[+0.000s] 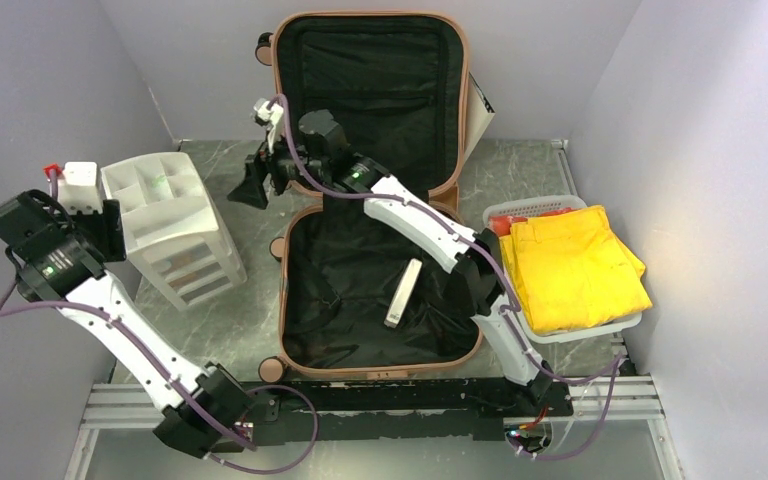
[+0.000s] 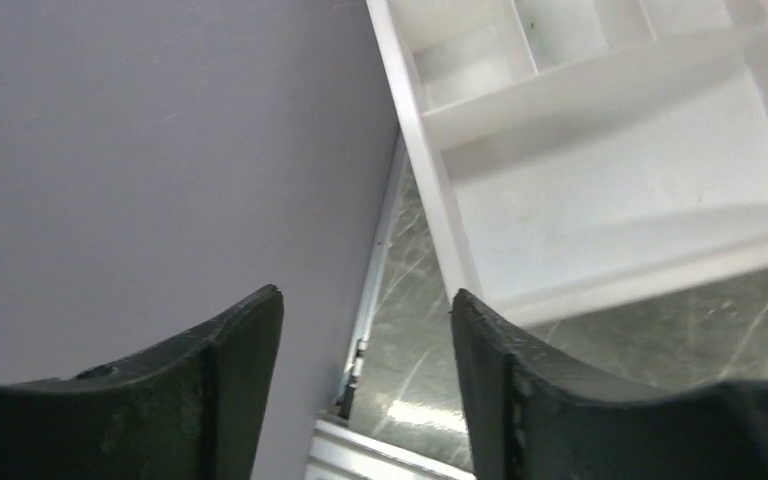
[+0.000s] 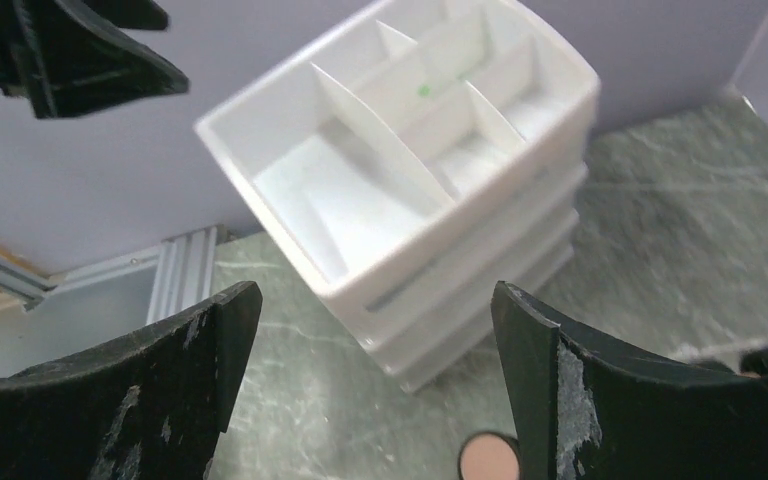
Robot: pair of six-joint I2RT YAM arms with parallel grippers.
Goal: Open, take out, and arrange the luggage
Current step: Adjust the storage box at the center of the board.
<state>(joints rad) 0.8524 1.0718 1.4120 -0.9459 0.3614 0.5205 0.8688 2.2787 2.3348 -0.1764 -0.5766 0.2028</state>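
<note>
table (image 1: 520,180): grey marbled, perhaps stone | walls (image 1: 60,60): plain pale | luggage (image 1: 340,280): lies open

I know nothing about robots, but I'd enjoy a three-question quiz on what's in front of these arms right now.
1. True or false: the suitcase is open, with its lid raised.
2. What is piled on the white basket at the right? A. yellow folded cloth B. shoes C. books
3. Are the jaws of the right gripper open or shut?

Key: 1 true; 2 A; 3 open, with nothing between them.
</note>
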